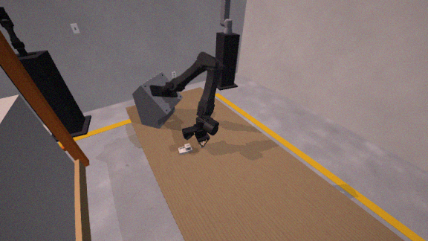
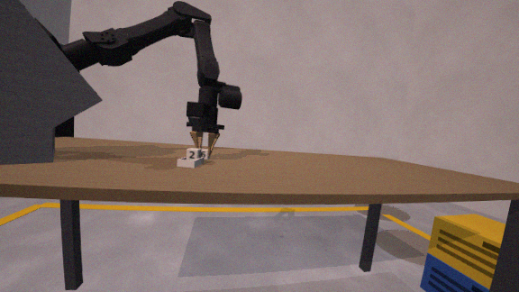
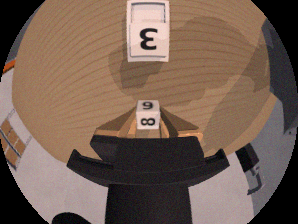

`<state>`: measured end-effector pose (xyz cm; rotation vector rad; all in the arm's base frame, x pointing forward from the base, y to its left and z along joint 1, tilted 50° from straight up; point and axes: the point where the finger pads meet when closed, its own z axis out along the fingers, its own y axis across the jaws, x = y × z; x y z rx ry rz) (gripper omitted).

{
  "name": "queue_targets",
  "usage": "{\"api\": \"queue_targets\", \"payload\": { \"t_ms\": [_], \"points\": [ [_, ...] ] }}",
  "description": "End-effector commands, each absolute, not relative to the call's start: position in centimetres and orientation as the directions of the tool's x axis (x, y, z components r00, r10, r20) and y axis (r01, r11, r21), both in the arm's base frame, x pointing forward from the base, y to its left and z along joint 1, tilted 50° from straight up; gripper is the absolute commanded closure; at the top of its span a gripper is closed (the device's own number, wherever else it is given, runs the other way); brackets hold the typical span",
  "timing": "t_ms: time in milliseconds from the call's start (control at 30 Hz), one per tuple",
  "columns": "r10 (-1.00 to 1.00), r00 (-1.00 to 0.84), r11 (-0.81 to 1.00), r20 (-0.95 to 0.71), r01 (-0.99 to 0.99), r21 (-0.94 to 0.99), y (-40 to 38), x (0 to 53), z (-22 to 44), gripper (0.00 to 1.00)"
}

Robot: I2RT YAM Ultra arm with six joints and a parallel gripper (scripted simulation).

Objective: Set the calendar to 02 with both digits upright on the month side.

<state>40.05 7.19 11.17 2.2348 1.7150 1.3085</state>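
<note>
The white tray (image 1: 182,151) (image 2: 186,164) (image 3: 148,59) lies flat on the table. One white cube (image 1: 187,146) (image 2: 192,154) (image 3: 148,39) stands in one half of it, with a 2 facing the exterior camera and a 3 on top; the other half is empty. My gripper (image 1: 203,143) (image 2: 204,153) (image 3: 147,110) points down beside the tray, shut on the second white cube (image 2: 204,154) (image 3: 148,121). The wrist view shows an 8 and a 6 or 9 on that cube. Whether it touches the table is unclear. The month's name is not readable.
The wooden table (image 1: 230,193) (image 2: 315,176) carries the arm's grey angled mount (image 1: 152,108) (image 2: 27,113) behind the tray. An orange post (image 1: 41,100) stands beyond the table's side. Yellow and blue crates (image 2: 466,239) stand on the floor near the table.
</note>
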Motion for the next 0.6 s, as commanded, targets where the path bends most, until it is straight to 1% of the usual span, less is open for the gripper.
{"api": "queue_targets", "payload": {
  "t_ms": [0,200,567],
  "points": [
    [0.811,0.034,-0.393,0.584,0.771,0.502,6.9,40.2,11.7,0.74],
    [0.811,0.034,-0.393,0.583,0.771,0.502,6.4,39.4,12.5,0.74],
    [0.812,0.033,-0.392,0.582,0.771,0.502,3.1,34.6,17.4,0.74]
  ]
}}
